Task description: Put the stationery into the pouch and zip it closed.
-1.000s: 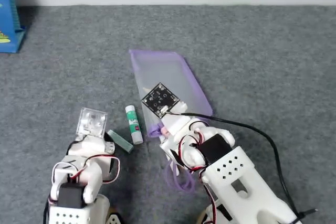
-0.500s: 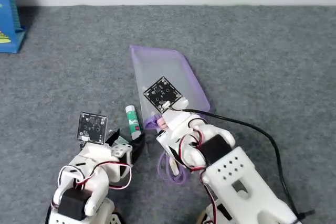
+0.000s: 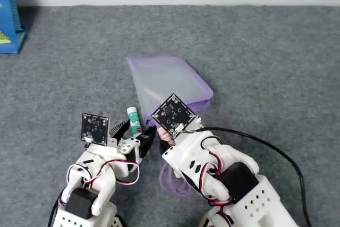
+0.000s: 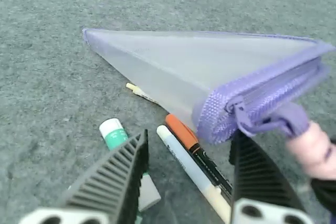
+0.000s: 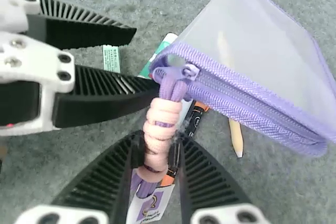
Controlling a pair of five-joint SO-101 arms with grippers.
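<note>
2 changes are noted against the high view of 1.0 s ago. The pouch (image 3: 164, 78), then laid out long and flat on the grey carpet (image 3: 265, 51), is now drawn up shorter with its zip end raised. The left gripper (image 4: 189, 135), then held back beside the eraser (image 4: 149, 195), has been brought forward to the pouch's zip corner. Its jaws are spread wide apart, with nothing gripped between them. The right gripper (image 5: 157, 142) is clamped on the pink strap (image 5: 161, 116) that hangs from the zip pull (image 5: 184, 71), and the pouch's near corner is held up off the carpet by it. The pouch's translucent purple-edged body is tilted, its far end resting on the carpet. The zip along the raised edge is seen closed up to the pull. The stationery is found outside the pouch, on the carpet under and beside the lifted corner. A glue stick (image 4: 113, 132) with a green band lies just beside the left gripper's outer finger. An orange marker (image 4: 181, 128) and a white pen (image 4: 181, 153) lie side by side, touching, between the spread jaws. A pencil (image 4: 137, 91) is partly covered by the pouch, with only its end showing. The eraser is set close against the glue stick. A purple loop (image 3: 172, 176) lies on the carpet beside the right arm.
</note>
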